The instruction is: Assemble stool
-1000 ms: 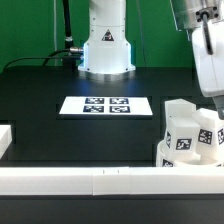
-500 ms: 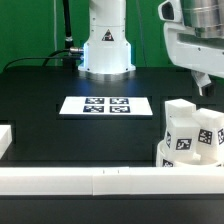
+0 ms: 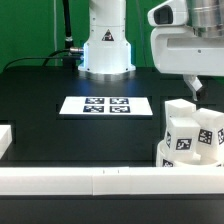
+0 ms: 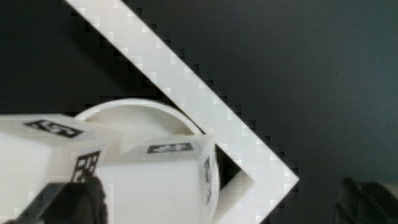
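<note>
You're hovering the gripper (image 3: 197, 88), jaws wide and empty, above the white tagged block legs (image 3: 190, 132) on the white round plastic seat (image 4: 143, 115) by the border rail (image 3: 100, 181). Next: descend, grab one leg.

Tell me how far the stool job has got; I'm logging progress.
Done: three legs stand set in the seat. The white rectangular block legs with black-and-white tags stand bunched on the white round plastic disc seat in the corner of the long white border rails. In hand: nothing; the open two-finger gripper hangs empty above the legs. Left: finishing screwing a leg into the seat.
</note>
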`<move>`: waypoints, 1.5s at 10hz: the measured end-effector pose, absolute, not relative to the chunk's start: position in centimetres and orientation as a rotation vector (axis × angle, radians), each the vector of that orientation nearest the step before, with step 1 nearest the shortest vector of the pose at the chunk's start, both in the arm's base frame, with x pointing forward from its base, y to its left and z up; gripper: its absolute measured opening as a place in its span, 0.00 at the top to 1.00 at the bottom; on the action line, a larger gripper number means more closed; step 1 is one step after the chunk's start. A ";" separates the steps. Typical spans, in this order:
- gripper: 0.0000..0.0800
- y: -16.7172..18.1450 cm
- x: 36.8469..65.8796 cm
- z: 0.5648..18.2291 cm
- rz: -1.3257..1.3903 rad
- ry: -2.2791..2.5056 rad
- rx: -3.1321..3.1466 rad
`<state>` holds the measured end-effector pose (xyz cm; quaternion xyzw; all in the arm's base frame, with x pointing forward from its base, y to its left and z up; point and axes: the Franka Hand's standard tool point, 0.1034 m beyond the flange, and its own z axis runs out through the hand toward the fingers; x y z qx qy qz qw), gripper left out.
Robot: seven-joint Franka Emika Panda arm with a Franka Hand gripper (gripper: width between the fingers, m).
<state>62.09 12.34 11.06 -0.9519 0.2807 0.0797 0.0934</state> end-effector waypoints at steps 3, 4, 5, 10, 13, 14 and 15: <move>0.19 12.5 62.0 11.4 0.245 0.288 -2.987; 0.19 12.3 62.1 11.4 0.233 0.210 -2.990; 0.19 12.1 62.1 11.4 0.226 0.114 -2.992; 0.19 12.8 62.7 11.2 0.131 -0.695 -3.006; 0.19 13.0 62.9 11.1 0.085 -1.004 -2.935; 0.19 13.0 62.9 11.0 0.085 -1.021 -2.929; 0.19 13.2 63.1 10.6 0.049 -1.033 -2.932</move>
